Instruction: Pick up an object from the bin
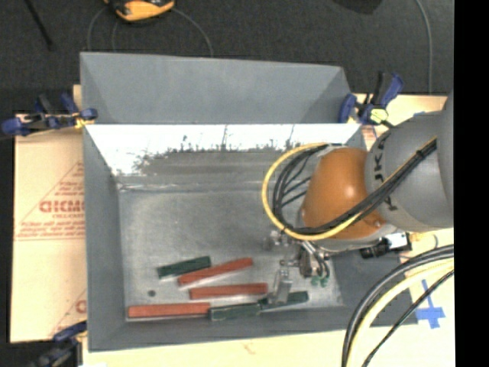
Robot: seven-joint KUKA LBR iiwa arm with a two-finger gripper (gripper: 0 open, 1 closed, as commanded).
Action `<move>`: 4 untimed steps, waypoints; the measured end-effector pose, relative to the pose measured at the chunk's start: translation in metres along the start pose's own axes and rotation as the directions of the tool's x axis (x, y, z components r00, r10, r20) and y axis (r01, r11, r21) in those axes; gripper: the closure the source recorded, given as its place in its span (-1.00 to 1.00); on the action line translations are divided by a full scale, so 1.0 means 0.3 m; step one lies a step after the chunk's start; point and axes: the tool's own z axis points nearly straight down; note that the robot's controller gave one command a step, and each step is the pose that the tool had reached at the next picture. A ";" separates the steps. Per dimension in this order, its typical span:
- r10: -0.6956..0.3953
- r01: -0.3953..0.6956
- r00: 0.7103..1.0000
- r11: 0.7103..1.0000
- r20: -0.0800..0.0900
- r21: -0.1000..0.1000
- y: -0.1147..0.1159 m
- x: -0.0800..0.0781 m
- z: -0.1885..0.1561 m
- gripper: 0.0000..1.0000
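**Claw low over green stick in bin**

The arm's [409, 178] claw [283, 285] hangs low in the grey bin [191, 205], its tip at a short green stick [286, 299] lying just below the claw. Whether the claw is apart or together cannot be told. Left of the claw, three red sticks [228, 290] and two other green sticks [183, 267] lie loosely side by side.

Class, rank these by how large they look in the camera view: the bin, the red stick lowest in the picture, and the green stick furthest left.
1. Bin, by far the largest.
2. Red stick.
3. Green stick, clearly shorter than the red one.
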 end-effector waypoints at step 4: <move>-0.341 0.341 0.940 0.940 0.002 0.001 0.220 0.047 -0.209 1.00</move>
